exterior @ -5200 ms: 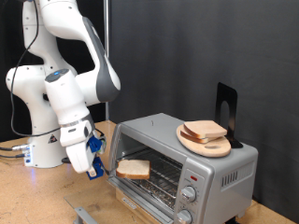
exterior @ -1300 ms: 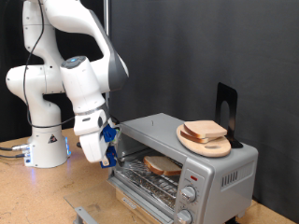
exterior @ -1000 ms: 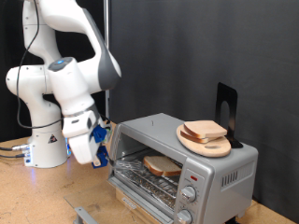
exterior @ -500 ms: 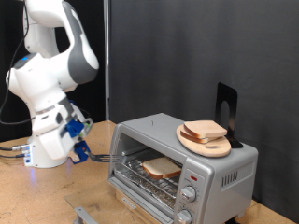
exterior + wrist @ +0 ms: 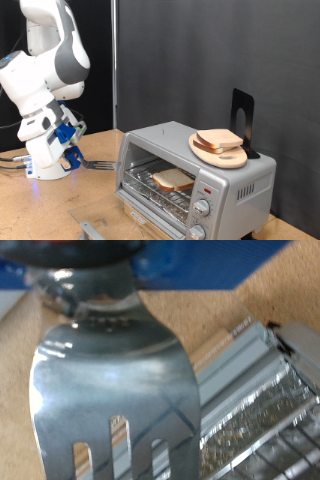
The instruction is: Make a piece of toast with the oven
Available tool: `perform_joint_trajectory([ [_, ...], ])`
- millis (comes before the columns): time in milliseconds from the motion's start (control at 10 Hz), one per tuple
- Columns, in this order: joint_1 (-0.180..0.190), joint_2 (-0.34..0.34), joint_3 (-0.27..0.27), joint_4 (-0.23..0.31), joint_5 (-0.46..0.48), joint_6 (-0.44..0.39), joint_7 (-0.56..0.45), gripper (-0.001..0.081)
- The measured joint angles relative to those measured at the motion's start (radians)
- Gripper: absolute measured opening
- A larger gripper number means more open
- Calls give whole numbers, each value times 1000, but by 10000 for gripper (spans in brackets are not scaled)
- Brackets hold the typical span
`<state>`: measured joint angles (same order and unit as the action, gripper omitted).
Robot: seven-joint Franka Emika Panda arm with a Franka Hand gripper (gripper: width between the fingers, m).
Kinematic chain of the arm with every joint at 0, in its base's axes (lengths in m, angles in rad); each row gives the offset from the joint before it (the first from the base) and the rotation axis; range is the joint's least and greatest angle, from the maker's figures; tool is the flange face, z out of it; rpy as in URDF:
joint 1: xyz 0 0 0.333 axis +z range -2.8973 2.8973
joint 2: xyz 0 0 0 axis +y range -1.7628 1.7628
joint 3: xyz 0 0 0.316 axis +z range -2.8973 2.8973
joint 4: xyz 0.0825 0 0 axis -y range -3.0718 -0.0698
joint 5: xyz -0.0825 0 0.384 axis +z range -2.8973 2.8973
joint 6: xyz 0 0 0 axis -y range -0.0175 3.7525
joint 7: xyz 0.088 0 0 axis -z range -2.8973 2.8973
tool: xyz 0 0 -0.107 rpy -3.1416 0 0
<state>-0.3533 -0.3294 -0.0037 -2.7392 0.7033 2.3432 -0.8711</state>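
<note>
The silver oven [image 5: 238, 178] stands at the exterior view's right with its glass door [image 5: 146, 206] folded down. A piece of toast [image 5: 172, 179] lies flat on the wire rack inside. My gripper [image 5: 69, 142], with blue fingers, is well off to the exterior view's left of the oven, low beside the robot base. It is shut on the handle of a metal slotted spatula [image 5: 101, 165], whose blade points toward the oven and carries nothing. The wrist view is filled by the spatula blade [image 5: 115, 370], with the open door's edge [image 5: 255, 370] beyond it.
A round wooden board [image 5: 218, 151] with more bread slices [image 5: 219, 139] rests on the oven's top, in front of a black stand [image 5: 241, 118]. Two knobs [image 5: 201, 210] are on the oven's front right. A dark curtain hangs behind. The table is wood.
The arm carried the toast on the spatula into the oven, left it on the rack, then drew back to the exterior view's left with the bare spatula.
</note>
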Motion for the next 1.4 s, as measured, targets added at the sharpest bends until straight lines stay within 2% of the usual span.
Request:
perform_joint_trajectory([
  [400,7,-72,-3,53,93,-110,6,387],
  [600,17,-99,39,68,91,-123,78,387],
  [800,18,-95,36,65,126,-123,68,387],
  [900,33,-97,36,65,198,-123,42,387],
  [1100,91,-113,55,70,316,-126,20,387],
  [1400,153,-152,133,70,379,-84,28,387],
])
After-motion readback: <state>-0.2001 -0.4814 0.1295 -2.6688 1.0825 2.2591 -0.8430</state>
